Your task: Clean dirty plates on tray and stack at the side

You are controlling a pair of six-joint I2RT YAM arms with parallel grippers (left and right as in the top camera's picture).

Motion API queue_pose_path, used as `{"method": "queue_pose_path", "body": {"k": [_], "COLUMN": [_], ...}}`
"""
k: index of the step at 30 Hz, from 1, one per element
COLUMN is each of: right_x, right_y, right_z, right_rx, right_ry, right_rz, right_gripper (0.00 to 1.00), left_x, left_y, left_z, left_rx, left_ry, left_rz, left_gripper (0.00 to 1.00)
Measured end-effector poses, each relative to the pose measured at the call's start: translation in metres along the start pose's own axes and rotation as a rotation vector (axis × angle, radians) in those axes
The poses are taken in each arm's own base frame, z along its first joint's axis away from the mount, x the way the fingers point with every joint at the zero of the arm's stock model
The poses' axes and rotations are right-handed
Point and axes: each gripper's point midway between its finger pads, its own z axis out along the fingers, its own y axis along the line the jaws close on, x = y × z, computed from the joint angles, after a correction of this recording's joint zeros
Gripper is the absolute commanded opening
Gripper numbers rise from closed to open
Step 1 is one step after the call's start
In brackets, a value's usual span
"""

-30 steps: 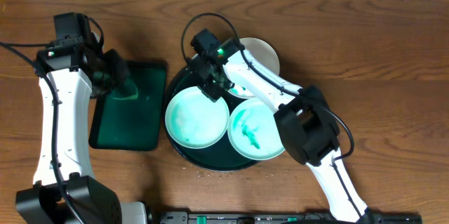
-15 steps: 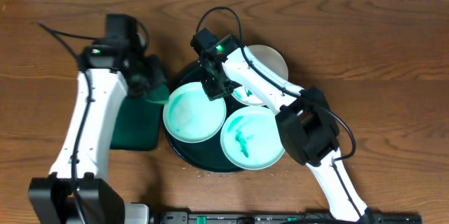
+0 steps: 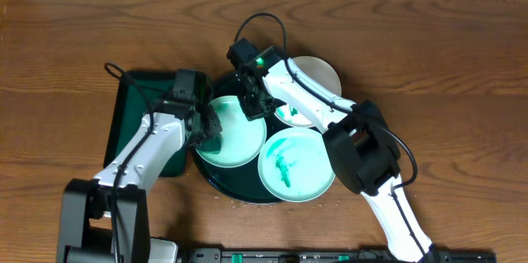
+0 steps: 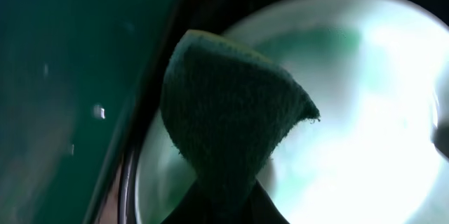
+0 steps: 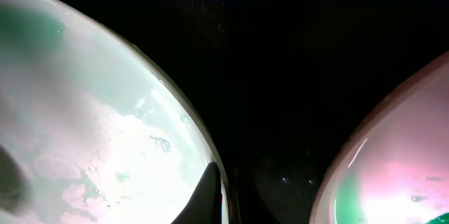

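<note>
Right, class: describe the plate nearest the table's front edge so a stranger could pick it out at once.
Start at the round black tray, which carries three plates. Take the front-right plate, lowest in the overhead view. It is mint-green, unlike the white back plate, and bears a dark teal squiggle where its mint left neighbour is only hazy.

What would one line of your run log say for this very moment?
left jaws: shut on sponge, over left mint plate | right jaws: shut on that plate's rim | front mint plate: smeared | stacked: none
</note>
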Motion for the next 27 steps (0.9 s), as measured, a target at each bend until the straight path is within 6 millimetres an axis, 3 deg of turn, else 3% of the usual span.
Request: {"method": "queue_pose_path", "body": {"k": [9,14,20,23,27], "right_x": [0.000,0.000,0.000,0.000,0.000], "right_y": [0.000,0.000,0.000,0.000,0.000], "right_z": [0.000,0.000,0.000,0.000,0.000], "right_rx": [-0.001,-0.001,-0.001,-0.001,-0.001], "right_ry": [-0.003,-0.003,-0.003,-0.003,-0.003], "right_rz": [-0.001,-0.001,-0.001,-0.001,-0.001], "right_gripper": [0.01,0.01,0.01,0.01,0.01], "left_x": [0.004,0.012,0.022,0.016,0.001], "left_y": [0.009,-0.010,-0.048,-0.044,-0.017], "left_z": [0.014,0.018,0.016,0.016,0.018], "left_rx": [-0.067,0.030,0.195,0.166,0.014], "left_ry": [-0.072,-0.046,-0.030,-0.057,-0.124], "left_rz": [0.013,0.115,0.265,0.267,0.197], "left_gripper": [0.07,0.07,0.07,0.07,0.07]}}
